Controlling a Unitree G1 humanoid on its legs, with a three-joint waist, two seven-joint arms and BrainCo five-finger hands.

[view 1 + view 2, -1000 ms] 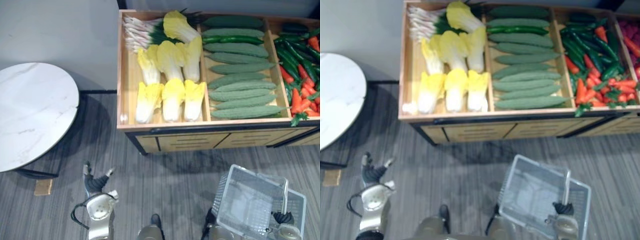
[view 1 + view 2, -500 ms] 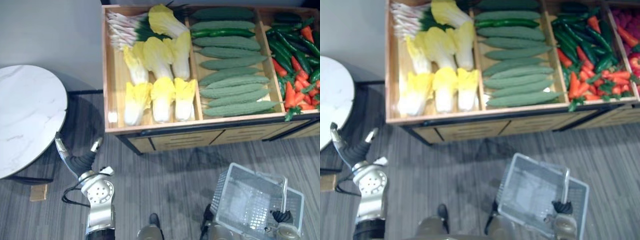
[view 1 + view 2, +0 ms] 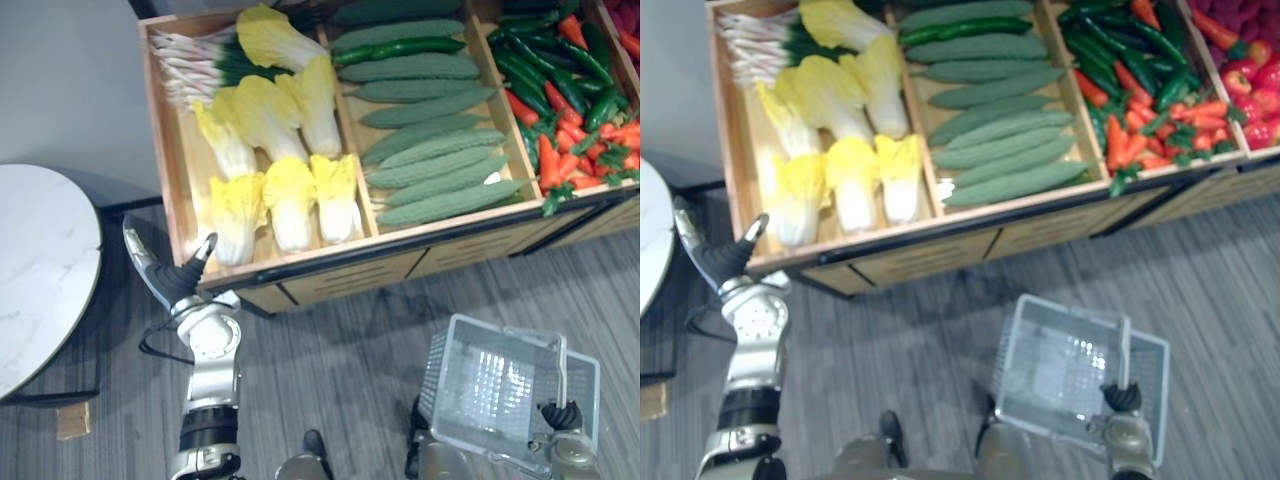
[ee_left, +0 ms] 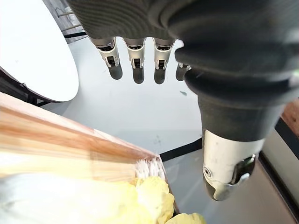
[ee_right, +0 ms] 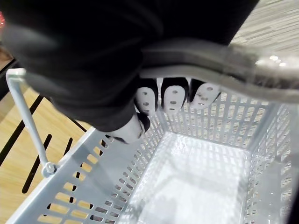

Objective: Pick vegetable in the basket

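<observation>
- At the stand's near corner, beside the cabbages, the left hand (image 3: 172,280) has its fingers (image 4: 137,65) straight and spread, the thumb (image 4: 228,168) held well apart; they hold nothing.
- One of these fingers is half hidden behind the thumb's dark cover in the wrist view.
- Whether the thumb tip touches the wooden stand (image 3: 350,278) cannot be told from the head views.
- Just past these fingers lie the cabbages (image 3: 290,185), pale yellow leaves on white stalks, packed in two rows in the nearest compartment; those closest to the wrist camera are too blurred to make out.
- Beyond the cabbages, at the back of that compartment, is a bunch of spring onions (image 3: 185,70) with white-pink stalks.
- One compartment further from the fingers, long warty green gourds (image 3: 440,165) lie stacked side by side.
- Further still sit orange-red carrots and green peppers (image 3: 1130,60), cut off in part by the frame edge.
- To the other side of the left fingers stands a round white table (image 3: 40,270), well apart from the stand.
- Low by the floor, the right hand (image 3: 1122,400) has its fingers (image 5: 173,98) curled round the handle (image 3: 1124,350) of a grey perforated basket (image 5: 219,121); their white pads show just below that handle.
- That basket hangs below these fingers, well apart from the vegetables.
</observation>
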